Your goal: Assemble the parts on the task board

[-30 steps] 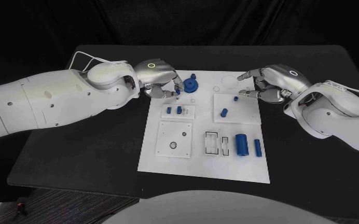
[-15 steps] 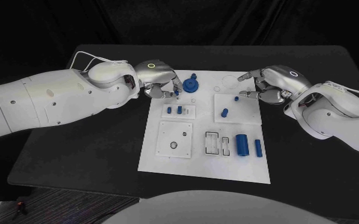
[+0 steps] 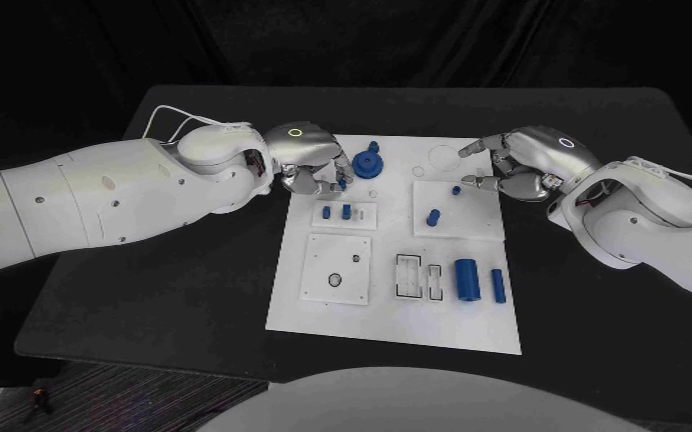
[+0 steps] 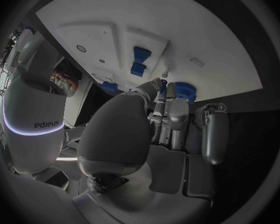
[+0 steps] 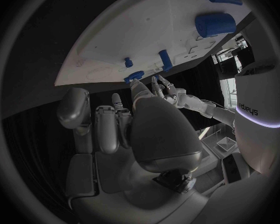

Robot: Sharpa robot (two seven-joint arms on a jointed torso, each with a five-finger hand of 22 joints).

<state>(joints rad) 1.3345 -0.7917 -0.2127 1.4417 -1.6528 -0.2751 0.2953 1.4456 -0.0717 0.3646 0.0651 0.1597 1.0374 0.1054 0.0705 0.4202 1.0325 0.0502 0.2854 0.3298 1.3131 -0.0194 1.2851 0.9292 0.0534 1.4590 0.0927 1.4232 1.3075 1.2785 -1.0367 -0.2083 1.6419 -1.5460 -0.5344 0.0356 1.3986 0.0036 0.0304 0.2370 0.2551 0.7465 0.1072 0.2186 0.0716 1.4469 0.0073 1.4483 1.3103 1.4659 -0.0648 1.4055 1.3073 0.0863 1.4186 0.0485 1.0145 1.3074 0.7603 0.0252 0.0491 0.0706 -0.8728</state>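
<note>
The task board [image 3: 397, 322] lies mid-frame on the black tabletop [image 3: 173, 282]. At its upper left the left hand [image 3: 306, 157] curls beside the blue gear [image 3: 369, 163]; whether it grips, I cannot tell. The right hand [image 3: 508, 167], upper right, holds nothing, fingers loosely apart. Best to seat the gear squarely, pressing straight down.

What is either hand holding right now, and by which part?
It cannot be told for sure. The left hand has its fingers beside the blue gear, and the right hand curls near a small blue peg; no clear grip shows.
</note>
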